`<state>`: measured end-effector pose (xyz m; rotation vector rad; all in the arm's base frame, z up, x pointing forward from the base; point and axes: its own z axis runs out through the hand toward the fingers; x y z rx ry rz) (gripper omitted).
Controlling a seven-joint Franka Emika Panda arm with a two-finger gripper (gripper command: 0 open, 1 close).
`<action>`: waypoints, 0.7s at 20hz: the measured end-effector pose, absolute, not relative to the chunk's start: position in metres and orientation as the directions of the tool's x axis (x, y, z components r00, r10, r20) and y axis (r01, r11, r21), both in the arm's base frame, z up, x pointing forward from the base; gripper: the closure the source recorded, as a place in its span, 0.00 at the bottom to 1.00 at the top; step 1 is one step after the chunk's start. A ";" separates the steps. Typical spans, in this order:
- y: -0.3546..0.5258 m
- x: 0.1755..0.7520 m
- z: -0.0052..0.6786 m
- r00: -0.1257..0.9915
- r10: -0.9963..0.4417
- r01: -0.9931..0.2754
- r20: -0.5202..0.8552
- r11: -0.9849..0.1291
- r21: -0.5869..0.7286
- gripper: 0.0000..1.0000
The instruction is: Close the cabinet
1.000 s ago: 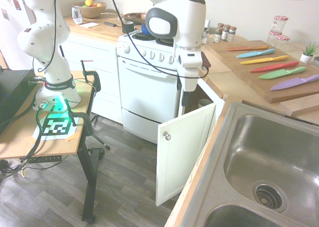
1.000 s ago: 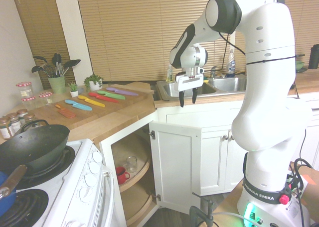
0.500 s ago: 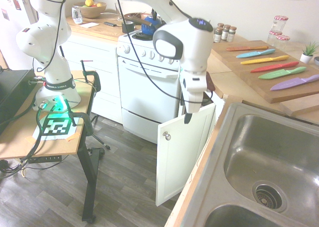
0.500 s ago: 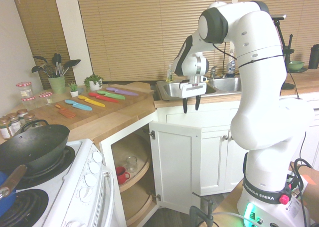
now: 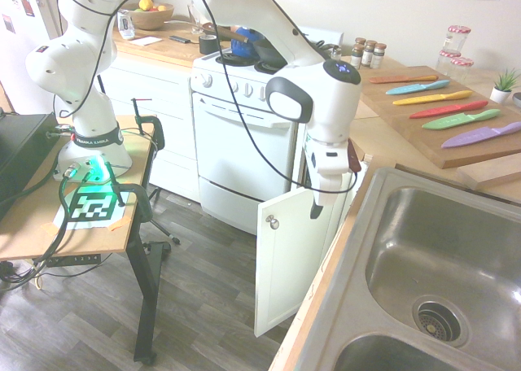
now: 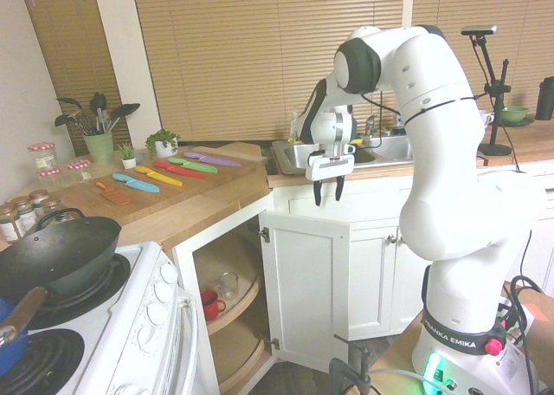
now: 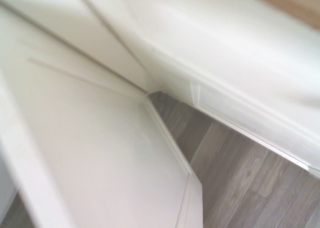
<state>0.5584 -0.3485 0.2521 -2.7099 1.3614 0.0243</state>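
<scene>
The cabinet [image 6: 227, 304] is located at the corner, between the white oven [image 5: 244, 143] and the sink [image 5: 440, 265], beneath the wooden countertop [image 6: 203, 206]. Its door [image 6: 307, 287] stands open, swung out on hinges at the sink side; the round silver knob [image 5: 273, 222] is mounted near the upper corner of the outer face. The gripper [image 6: 329, 196] is positioned above the top edge of the door, fingers pointing down. The end effector is released: its two fingers are spread, with nothing between them (contact with the door cannot be determined). Inside the cabinet, a red mug [image 6: 211, 305] and a clear glass [image 6: 228, 285] rest side by side on the curved upper shelf [image 6: 234, 313].
</scene>
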 end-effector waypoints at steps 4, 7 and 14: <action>-0.359 0.564 0.230 0.589 -0.804 -0.807 -0.079 -0.583 -0.093 0.00; -0.360 0.567 0.213 0.587 -0.804 -0.810 -0.095 -0.580 -0.088 0.00; -0.362 0.571 0.198 0.582 -0.806 -0.813 -0.112 -0.573 -0.099 0.00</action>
